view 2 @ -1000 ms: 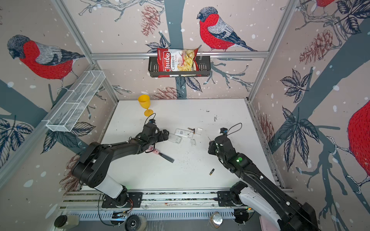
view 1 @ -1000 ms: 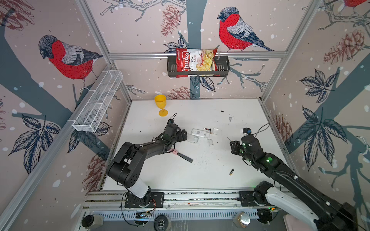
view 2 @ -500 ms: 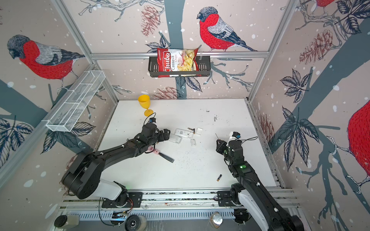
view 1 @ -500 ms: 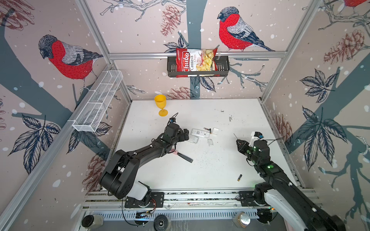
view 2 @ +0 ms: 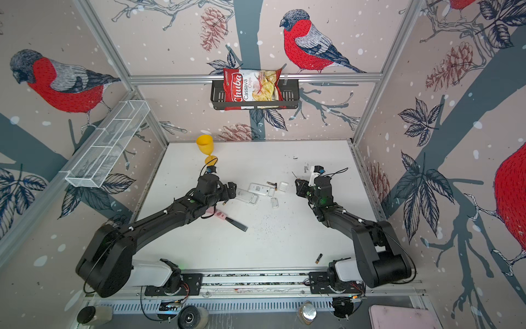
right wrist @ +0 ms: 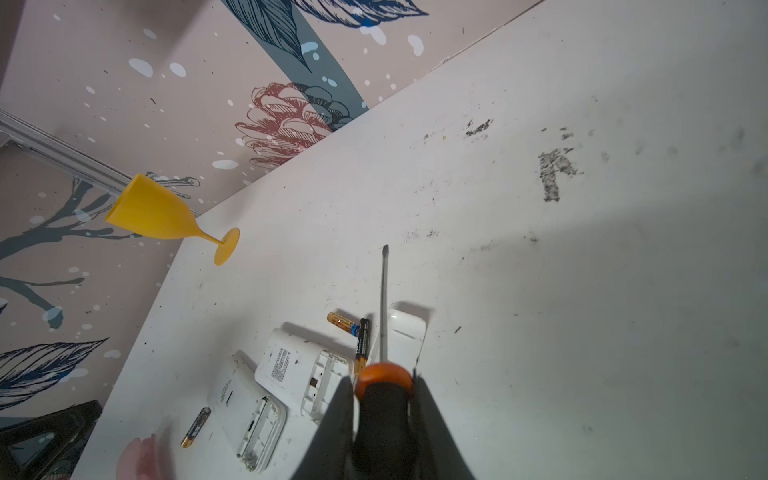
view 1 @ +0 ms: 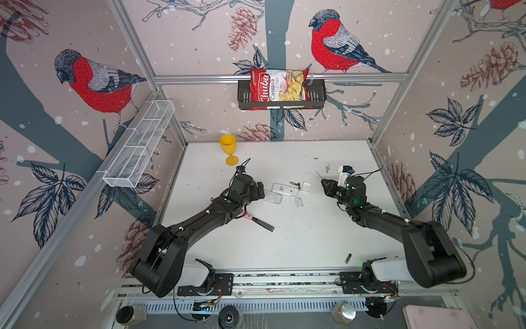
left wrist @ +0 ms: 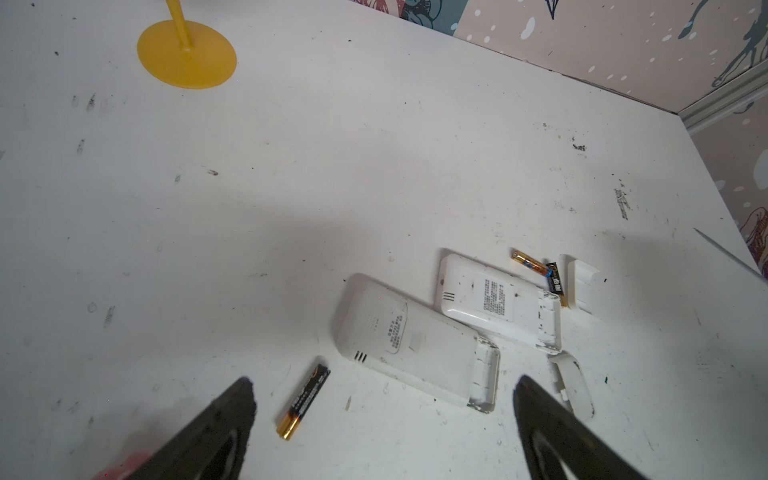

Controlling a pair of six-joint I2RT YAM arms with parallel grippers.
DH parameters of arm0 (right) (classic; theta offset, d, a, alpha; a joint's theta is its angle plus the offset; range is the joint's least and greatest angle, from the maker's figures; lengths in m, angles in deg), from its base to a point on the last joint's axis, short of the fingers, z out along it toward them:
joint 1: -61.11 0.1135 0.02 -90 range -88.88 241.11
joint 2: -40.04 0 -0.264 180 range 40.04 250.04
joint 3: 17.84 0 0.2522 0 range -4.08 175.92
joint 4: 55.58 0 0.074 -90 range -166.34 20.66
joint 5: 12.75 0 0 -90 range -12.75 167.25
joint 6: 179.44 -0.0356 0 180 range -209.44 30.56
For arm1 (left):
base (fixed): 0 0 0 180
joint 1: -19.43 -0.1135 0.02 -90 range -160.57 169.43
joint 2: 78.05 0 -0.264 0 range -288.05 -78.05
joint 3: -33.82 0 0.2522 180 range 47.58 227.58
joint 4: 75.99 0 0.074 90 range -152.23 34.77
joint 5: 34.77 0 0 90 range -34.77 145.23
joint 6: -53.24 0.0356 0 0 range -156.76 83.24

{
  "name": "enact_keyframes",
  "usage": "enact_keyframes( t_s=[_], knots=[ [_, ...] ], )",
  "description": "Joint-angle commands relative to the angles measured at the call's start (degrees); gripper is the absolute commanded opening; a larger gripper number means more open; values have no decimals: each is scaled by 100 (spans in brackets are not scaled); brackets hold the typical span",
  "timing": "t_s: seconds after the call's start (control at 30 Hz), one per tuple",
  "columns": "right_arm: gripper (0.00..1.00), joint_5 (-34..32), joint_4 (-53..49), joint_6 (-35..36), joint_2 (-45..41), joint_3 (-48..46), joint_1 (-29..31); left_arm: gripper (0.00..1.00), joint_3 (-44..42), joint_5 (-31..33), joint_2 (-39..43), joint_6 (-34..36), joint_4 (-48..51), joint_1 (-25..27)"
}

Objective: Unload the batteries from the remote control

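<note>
Midway across the surface (view 1: 287,245), a first remote (left wrist: 409,340) lies face down beside a second remote (left wrist: 494,301), both bays uncovered. Loose batteries (left wrist: 532,266) lie out: a touching pair at the second remote's open end, one battery (left wrist: 303,401) just beside the released left pincer (left wrist: 384,384), another (view 1: 348,258) near the front edge. The right pincer (right wrist: 381,382) is clenched on a screwdriver (right wrist: 380,419).
</note>
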State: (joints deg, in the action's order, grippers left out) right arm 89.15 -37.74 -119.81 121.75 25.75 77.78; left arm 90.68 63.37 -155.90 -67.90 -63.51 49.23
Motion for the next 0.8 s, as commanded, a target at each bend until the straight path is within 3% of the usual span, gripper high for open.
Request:
enact_keyframes(
  t_s=[0.0,0.5,0.77],
  knots=[
    [10,-333,470,337,372,50,106,96,-42,73,120,-88,154,13],
    [42,-630,701,474,1183,138,383,96,-151,104,395,-193,286,15],
    [46,-798,389,637,606,103,380,96,-57,280,856,-142,553,14]
  ],
)
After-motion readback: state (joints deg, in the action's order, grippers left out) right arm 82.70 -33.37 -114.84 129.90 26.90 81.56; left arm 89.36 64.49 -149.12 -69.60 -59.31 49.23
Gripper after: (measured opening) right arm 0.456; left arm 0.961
